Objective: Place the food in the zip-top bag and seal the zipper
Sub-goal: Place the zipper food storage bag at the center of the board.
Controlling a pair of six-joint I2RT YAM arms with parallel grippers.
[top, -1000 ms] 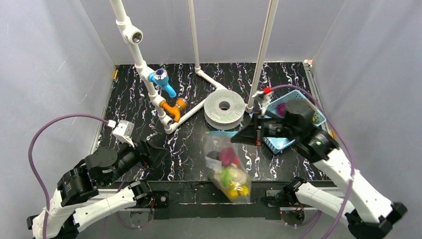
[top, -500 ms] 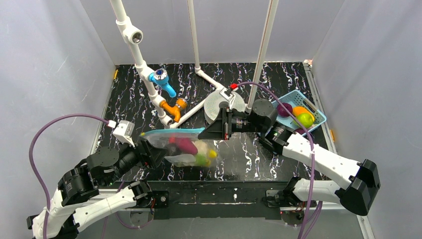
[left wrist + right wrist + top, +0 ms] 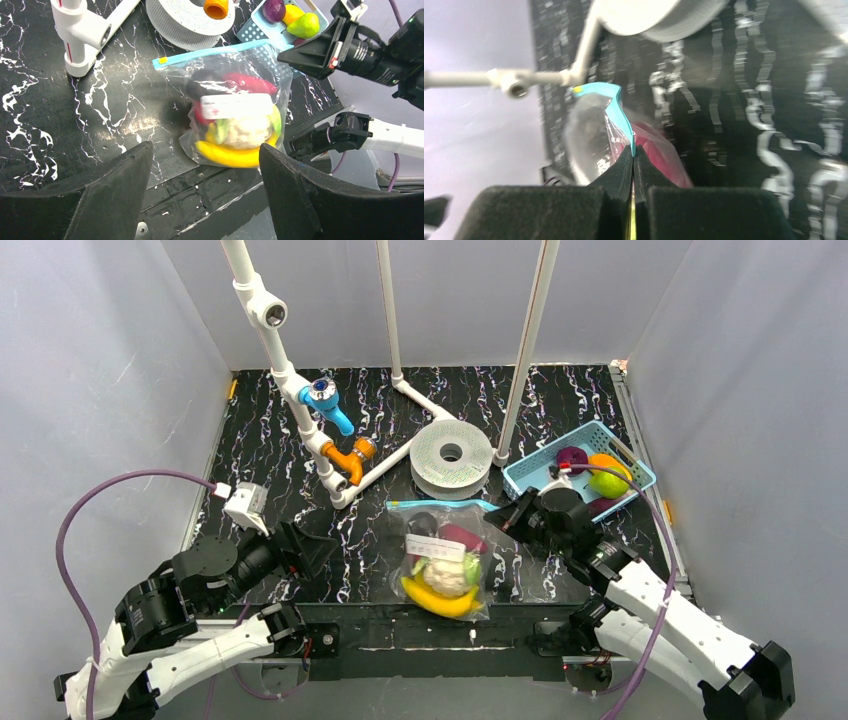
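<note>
The clear zip-top bag [image 3: 442, 558] hangs from my right gripper over the front middle of the table with its teal zipper [image 3: 440, 505] along the far edge. It holds a yellow banana [image 3: 440, 601], a white cauliflower piece [image 3: 446, 576] and red and dark foods. My right gripper [image 3: 500, 517] is shut on the zipper's right end, seen close in the right wrist view [image 3: 632, 150]. My left gripper [image 3: 318, 552] is open and empty, left of the bag. The left wrist view shows the bag [image 3: 235, 115], zipper [image 3: 215, 51] and banana [image 3: 227, 155].
A light-blue mesh basket [image 3: 522, 479] at the right holds purple [image 3: 572, 457], orange [image 3: 603, 462] and green [image 3: 608, 481] fruits. A white perforated spool [image 3: 451, 457] stands behind the bag. A white pipe frame [image 3: 300, 410] with a blue valve [image 3: 325, 398] and orange fitting [image 3: 352, 456] rises at the back left.
The right gripper swung left with the bag towards the left gripper, then back right and nearer. The bag is now being lowered at the front middle. The left arm barely moved.
</note>
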